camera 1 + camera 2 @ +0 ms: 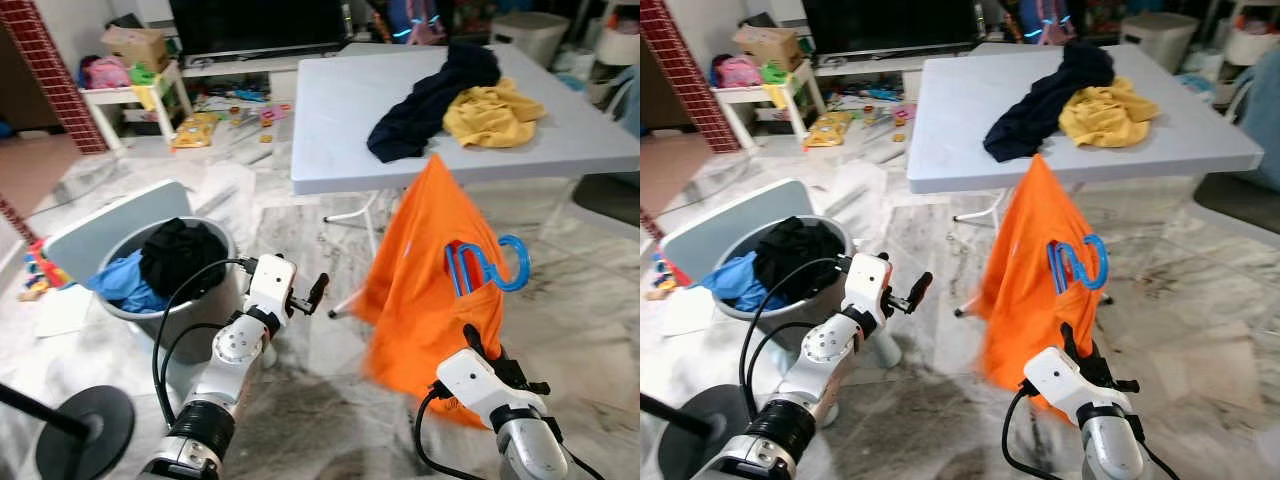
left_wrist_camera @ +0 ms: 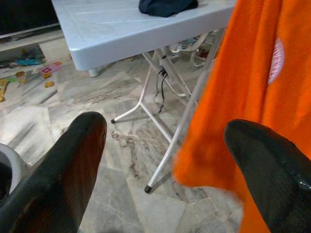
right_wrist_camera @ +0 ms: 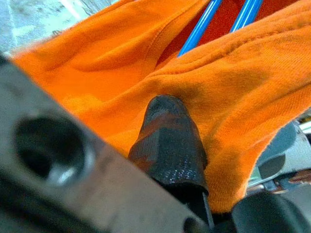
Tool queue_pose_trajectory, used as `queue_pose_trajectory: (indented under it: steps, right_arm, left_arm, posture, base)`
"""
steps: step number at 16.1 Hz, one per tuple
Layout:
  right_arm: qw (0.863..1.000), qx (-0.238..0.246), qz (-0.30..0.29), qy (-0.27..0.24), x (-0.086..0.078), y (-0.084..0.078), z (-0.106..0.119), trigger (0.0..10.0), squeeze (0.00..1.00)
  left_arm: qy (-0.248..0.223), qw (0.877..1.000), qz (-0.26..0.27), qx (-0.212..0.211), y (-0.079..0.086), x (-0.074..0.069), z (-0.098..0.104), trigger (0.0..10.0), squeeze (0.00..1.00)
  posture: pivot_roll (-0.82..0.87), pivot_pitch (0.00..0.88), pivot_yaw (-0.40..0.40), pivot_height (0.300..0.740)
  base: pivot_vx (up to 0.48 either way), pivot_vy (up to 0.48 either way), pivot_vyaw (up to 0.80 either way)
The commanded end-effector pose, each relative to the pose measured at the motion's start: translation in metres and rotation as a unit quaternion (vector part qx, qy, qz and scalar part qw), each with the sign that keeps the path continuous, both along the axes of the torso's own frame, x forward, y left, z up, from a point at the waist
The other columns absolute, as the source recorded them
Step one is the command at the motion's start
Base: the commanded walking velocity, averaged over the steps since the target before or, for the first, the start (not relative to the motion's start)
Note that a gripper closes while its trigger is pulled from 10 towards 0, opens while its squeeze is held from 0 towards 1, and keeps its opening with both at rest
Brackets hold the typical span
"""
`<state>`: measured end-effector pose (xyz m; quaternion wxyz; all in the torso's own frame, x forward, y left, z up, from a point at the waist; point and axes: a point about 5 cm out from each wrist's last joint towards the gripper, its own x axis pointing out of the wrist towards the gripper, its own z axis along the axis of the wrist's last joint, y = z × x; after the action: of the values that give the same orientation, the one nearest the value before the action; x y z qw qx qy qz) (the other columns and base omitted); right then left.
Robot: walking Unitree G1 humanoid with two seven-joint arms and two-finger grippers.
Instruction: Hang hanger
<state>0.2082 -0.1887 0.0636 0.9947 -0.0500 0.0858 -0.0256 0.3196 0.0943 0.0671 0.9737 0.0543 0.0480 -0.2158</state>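
An orange shirt (image 1: 420, 270) hangs in the air in front of the table, raised to a peak. A blue hanger (image 1: 505, 270) sits inside it, and its hook pokes out of the collar on the right. My right gripper (image 1: 483, 352) is at the shirt's right side. It is shut on the fabric and hanger, and one black finger (image 3: 170, 141) presses into the orange cloth. My left gripper (image 1: 318, 292) is held out open and holds nothing. It is to the left of the shirt and pointing toward it; the left wrist view shows the shirt (image 2: 252, 97) between its spread fingertips.
A grey folding table (image 1: 340, 110) stands behind the shirt, with navy (image 1: 425, 100) and yellow (image 1: 490, 112) clothes on it and a thin leg (image 2: 180, 141) close by. A grey laundry basket (image 1: 225, 290) of clothes is at the left. A round black stand base (image 1: 85, 430) is at the bottom left.
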Motion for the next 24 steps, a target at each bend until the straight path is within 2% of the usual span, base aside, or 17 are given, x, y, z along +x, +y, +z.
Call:
queue_pose_trajectory:
  steps: [1, 18, 24]
  right_arm:
    - [1.0, 0.006, 0.011, -0.023, 0.0042, 0.0063, 0.0096, 10.0, 0.0]
    - [1.0, 0.003, 0.006, -0.02, 0.0024, 0.006, 0.0088, 10.0, 0.0]
    - [1.0, 0.003, 0.008, -0.018, 0.001, 0.0056, 0.0086, 10.0, 0.0]
  left_arm:
    - [-0.003, 1.0, 0.01, 0.004, 0.0079, 0.0034, 0.0025, 10.0, 0.0]
    - [0.005, 1.0, 0.004, 0.0, 0.0056, 0.0026, -0.0009, 10.0, 0.0]
    - [0.003, 1.0, 0.007, -0.015, 0.0073, 0.0031, -0.0002, 10.0, 0.0]
  posture:
    - [-0.04, 0.0, 0.033, 0.74]
    - [-0.05, 0.0, 0.034, 0.74]
    - [-0.05, 0.0, 0.026, 0.74]
  base:
    - [0.0, -0.24, 0.0]
    - [0.0, -0.275, 0.0]
    - [0.0, 0.0, 0.0]
